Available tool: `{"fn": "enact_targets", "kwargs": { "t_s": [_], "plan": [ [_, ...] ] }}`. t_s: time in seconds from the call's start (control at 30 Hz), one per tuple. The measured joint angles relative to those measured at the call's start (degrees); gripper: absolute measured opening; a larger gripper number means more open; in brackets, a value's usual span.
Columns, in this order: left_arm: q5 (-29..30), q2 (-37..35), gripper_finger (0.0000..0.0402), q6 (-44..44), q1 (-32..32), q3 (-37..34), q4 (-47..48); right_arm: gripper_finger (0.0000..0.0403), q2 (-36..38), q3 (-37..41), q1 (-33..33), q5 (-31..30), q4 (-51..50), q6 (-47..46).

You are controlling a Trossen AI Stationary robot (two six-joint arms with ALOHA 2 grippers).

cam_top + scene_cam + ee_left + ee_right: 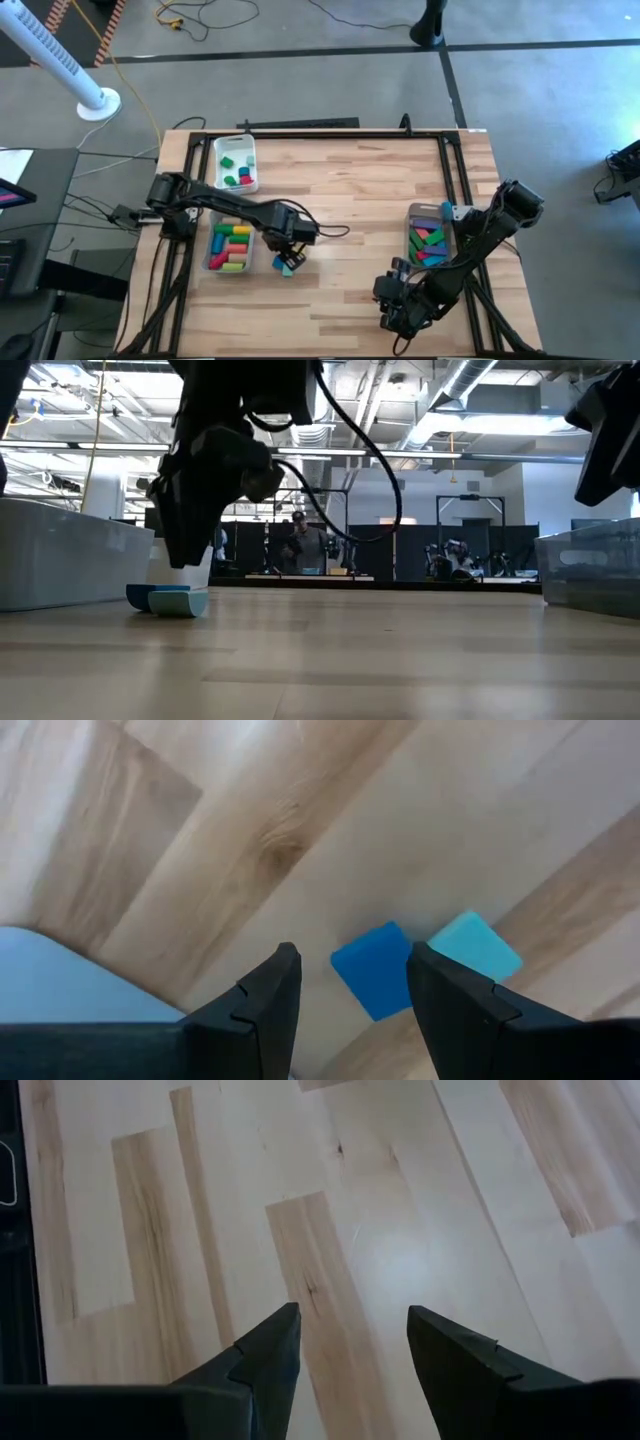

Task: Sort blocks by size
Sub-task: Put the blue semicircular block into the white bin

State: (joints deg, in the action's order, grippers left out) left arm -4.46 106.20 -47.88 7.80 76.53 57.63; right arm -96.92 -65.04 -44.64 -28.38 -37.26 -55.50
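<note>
Above the blue block (375,970) (teal neighbour touching), open left gripper (348,982).

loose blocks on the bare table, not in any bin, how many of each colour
blue block: 1
teal block: 1
total: 2
Both lie side by side under the left end effector, whose fingers are open around the blue one.

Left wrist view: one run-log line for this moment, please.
left gripper: fingers open above blue block | teal block beside it | right gripper: open over bare table
</note>
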Motion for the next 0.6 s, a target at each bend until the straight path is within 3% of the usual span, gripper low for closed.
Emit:
{"fn": "enact_targets", "kwargs": {
  "t_s": [0.37,0.6],
  "plan": [
    [-0.21,-0.07,0.0175,-4.45,0.82,0.02,-3.02,0.0212,0.00,0.00,0.17,-0.07,-0.03,3.33],
    [0.75,-0.07,0.0175,-4.62,1.93,0.02,1.32,0.0212,0.00,0.00,0.17,-0.13,-0.04,3.65]
  ]
}}
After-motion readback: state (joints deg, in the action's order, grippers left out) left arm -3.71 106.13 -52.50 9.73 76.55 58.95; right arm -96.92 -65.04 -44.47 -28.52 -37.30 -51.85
